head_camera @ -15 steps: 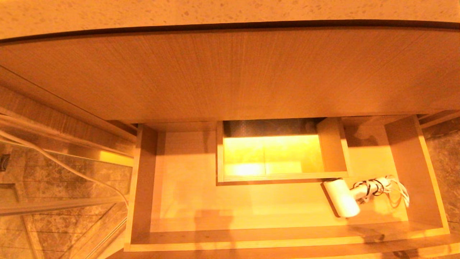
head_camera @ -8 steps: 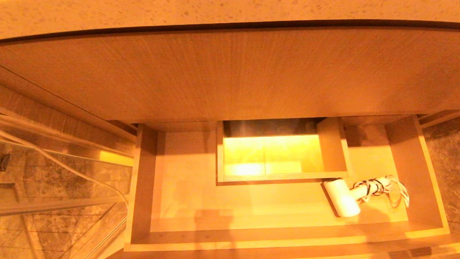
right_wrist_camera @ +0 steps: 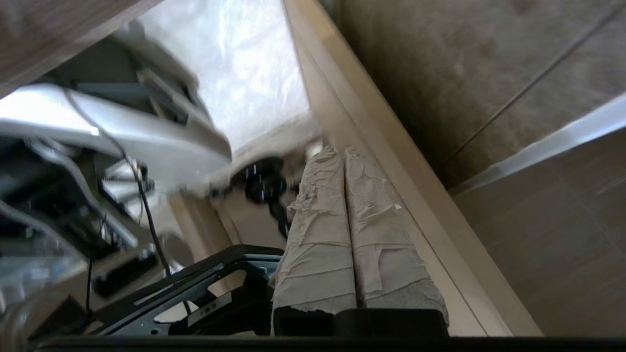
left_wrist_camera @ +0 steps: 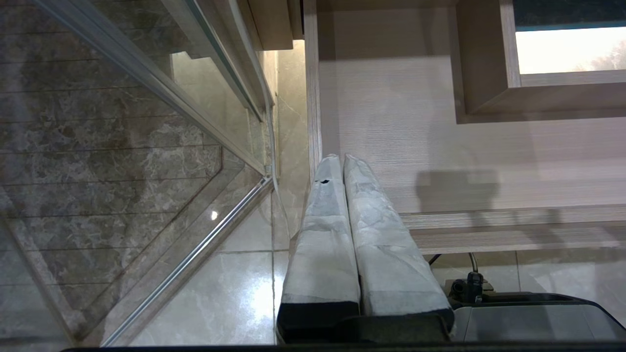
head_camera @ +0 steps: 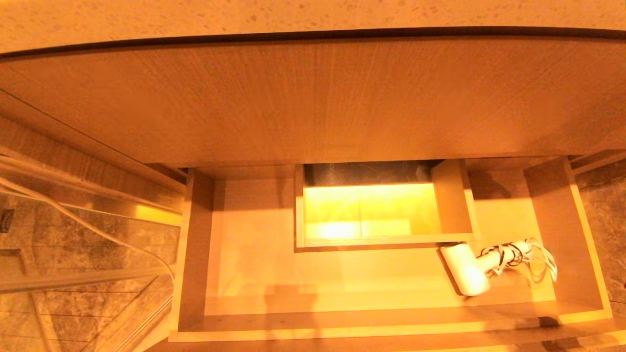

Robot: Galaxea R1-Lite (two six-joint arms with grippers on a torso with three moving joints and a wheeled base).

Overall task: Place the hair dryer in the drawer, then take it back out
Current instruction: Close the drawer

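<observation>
The drawer (head_camera: 342, 328) stands pulled out below the tall wood panel. The white hair dryer (head_camera: 464, 271) lies on its floor at the right, just in front of the boxed cut-out (head_camera: 381, 210). Its bound cord (head_camera: 530, 256) trails toward the right wall. Neither gripper shows in the head view. In the left wrist view my left gripper (left_wrist_camera: 338, 159) is shut and empty, hanging over the drawer's (left_wrist_camera: 440, 146) left front corner. My right gripper (right_wrist_camera: 340, 151) is shut on nothing, low beside a pale wood edge (right_wrist_camera: 391, 186); the hair dryer is out of that view.
A glass shower door (left_wrist_camera: 146, 122) with a metal rail stands left of the drawer, over marble floor tiles. A white cable (head_camera: 88, 225) hangs at the left. The wood panel (head_camera: 313, 98) and a speckled counter (head_camera: 313, 14) are above. My own base (right_wrist_camera: 122, 132) is near the right gripper.
The hair dryer and drawer have not moved. Only a shadow on the drawer's front rim at the right has shifted.
</observation>
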